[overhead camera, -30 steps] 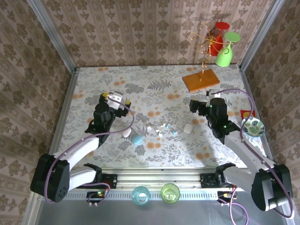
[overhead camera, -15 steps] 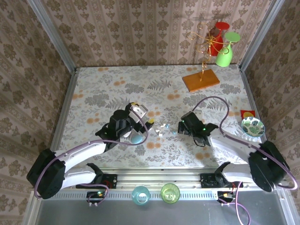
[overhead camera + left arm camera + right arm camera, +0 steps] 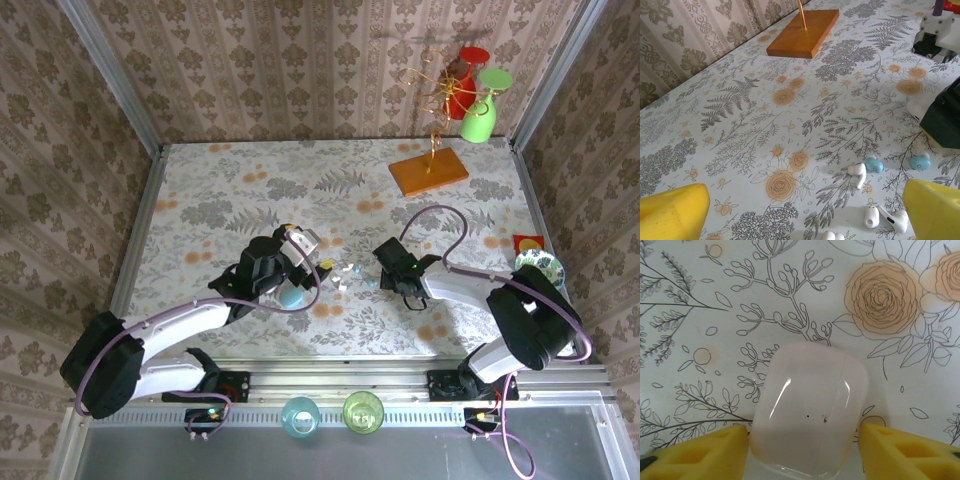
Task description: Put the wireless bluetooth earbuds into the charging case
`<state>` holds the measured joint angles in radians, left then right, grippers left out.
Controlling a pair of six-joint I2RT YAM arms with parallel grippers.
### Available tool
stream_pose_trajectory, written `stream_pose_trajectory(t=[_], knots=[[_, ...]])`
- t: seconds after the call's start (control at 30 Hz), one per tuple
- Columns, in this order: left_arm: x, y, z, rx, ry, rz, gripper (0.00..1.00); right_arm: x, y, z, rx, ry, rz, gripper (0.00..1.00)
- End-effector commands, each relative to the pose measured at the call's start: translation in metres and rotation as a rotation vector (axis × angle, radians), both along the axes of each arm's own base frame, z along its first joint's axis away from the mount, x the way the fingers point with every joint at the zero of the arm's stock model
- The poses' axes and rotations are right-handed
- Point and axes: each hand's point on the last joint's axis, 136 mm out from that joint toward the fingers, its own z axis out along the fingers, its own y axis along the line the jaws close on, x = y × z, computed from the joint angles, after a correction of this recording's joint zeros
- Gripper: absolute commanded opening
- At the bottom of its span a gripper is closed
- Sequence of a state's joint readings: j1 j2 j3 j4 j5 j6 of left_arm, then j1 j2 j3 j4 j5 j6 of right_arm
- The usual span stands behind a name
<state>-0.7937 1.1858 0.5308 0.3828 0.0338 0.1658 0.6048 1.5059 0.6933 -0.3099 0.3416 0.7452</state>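
Observation:
Several tiny earbuds lie loose mid-table: white ones [image 3: 858,172] [image 3: 871,216] and teal ones [image 3: 874,164] [image 3: 920,161], seen from above as small specks [image 3: 345,274]. My left gripper [image 3: 802,215] [image 3: 312,252] hovers just left of them, open, with nothing between its yellow fingertips [image 3: 670,215]. The closed white charging case [image 3: 810,410] lies flat on the table. My right gripper [image 3: 804,455] [image 3: 392,268] is low over it, open, one yellow fingertip [image 3: 912,452] on each side of the case. A blue case [image 3: 291,296] lies by the left wrist.
An orange wooden base [image 3: 429,170] [image 3: 802,40] with a wire stand holding cups stands at the back right. A patterned bowl [image 3: 540,270] and a red packet [image 3: 527,242] sit at the right edge. Two cups [image 3: 300,415] stand on the front rail.
Both arms have swung in toward the table's middle. The right gripper has come down around the white case; the left gripper has moved right, up to the earbuds.

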Motion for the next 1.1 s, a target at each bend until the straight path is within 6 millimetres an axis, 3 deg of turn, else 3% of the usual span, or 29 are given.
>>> stream_pose_trajectory(t=[0.0, 0.17, 0.33, 0.6, 0.63, 0.73, 0.93, 1.07], knots=[[0.001, -0.004, 0.002, 0.007, 0.003, 0.000, 1.00, 0.006, 0.003, 0.001, 0.018, -0.012, -0.019, 0.54], [0.001, -0.004, 0.004, -0.004, 0.007, 0.006, 1.00, 0.005, 0.003, 0.003, 0.011, -0.010, 0.000, 0.44], [0.002, -0.003, 0.007, -0.021, 0.021, 0.023, 1.00, 0.009, 0.006, 0.017, -0.004, -0.044, 0.075, 0.43], [0.004, 0.002, 0.016, -0.104, 0.110, 0.043, 1.00, 0.019, 0.046, 0.045, 0.035, -0.131, 0.439, 0.42], [0.005, 0.004, 0.018, -0.132, 0.138, 0.044, 1.00, 0.021, 0.053, 0.058, 0.054, -0.169, 0.490, 0.42], [0.006, 0.009, 0.025, -0.201, 0.219, 0.053, 1.00, 0.021, 0.072, 0.072, 0.077, -0.210, 0.641, 0.42], [0.005, 0.034, 0.022, -0.300, 0.504, 0.165, 1.00, 0.018, 0.101, 0.094, 0.094, -0.285, 0.892, 0.44], [-0.007, 0.038, 0.023, -0.331, 0.646, 0.169, 1.00, 0.015, 0.113, 0.103, 0.087, -0.330, 1.019, 0.43]])
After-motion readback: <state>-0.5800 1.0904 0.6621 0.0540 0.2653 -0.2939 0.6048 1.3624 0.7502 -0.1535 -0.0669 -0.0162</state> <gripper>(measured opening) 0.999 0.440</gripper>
